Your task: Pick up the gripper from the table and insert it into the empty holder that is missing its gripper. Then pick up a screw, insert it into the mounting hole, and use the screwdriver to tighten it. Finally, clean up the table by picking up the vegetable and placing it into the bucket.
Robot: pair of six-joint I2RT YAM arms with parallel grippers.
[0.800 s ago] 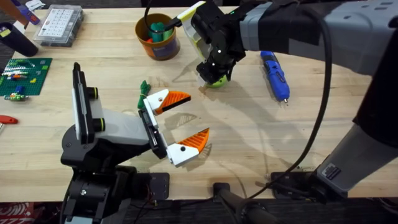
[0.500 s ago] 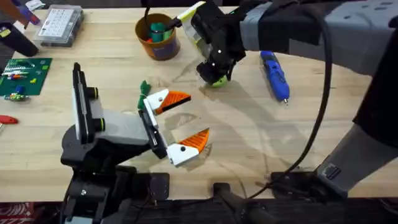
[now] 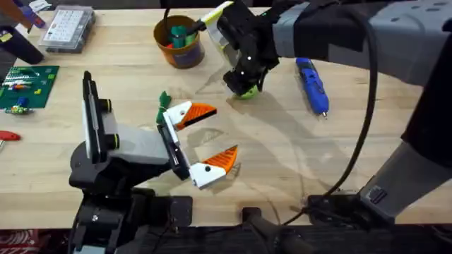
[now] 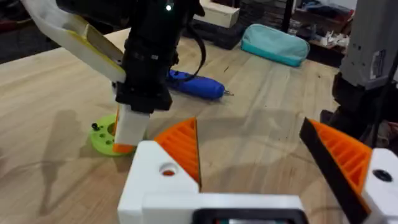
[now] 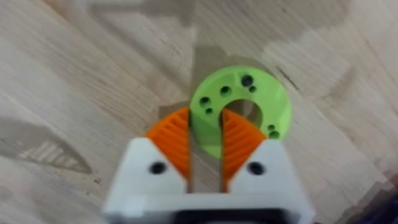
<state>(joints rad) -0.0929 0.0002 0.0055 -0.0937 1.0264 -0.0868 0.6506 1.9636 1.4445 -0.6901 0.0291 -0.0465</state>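
While the right gripper (image 3: 242, 83) reaches down to the far middle of the table (image 3: 282, 162), its orange pads (image 5: 236, 140) stand close together over the lime-green disc (image 5: 241, 106), which lies flat on the wood. In the right wrist view the near part of the disc's ring sits in the narrow gap between the pads; whether they actually press on it I cannot tell. The left wrist view shows that gripper standing upright on the disc (image 4: 106, 138).

The left gripper (image 3: 205, 141) hangs over the near middle of the table with its fingers spread wide, holding nothing, pointing toward the right side. A small green piece (image 3: 164, 99) lies just beyond its far finger.

The screwdriver (image 3: 311, 85) lies on the table to the right of the right gripper, well apart from the disc, thin tip toward the near edge. The bucket (image 3: 180, 42) stands at the far edge, left of the right gripper, with teal and green things inside. A clear box (image 3: 67, 28) sits at the far left, and a green board (image 3: 25, 86) nearer on that side.
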